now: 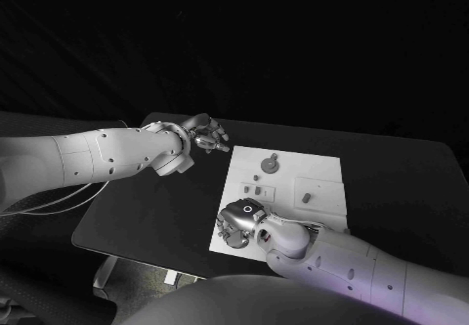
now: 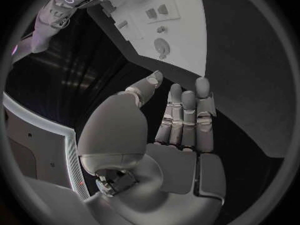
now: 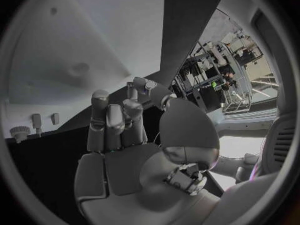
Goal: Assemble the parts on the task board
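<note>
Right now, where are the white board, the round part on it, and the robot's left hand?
task board point(image 1: 322, 169): head view, bare far corner area.
round part point(image 1: 269, 164): head view, its disc's centre.
left hand point(image 1: 205, 133): head view, middle of the hand.

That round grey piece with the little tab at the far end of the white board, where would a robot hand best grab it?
Probably from above: the round part lies flat on the task board, so pinching its rim suits it. The left robot hand hovers nearest.
</note>
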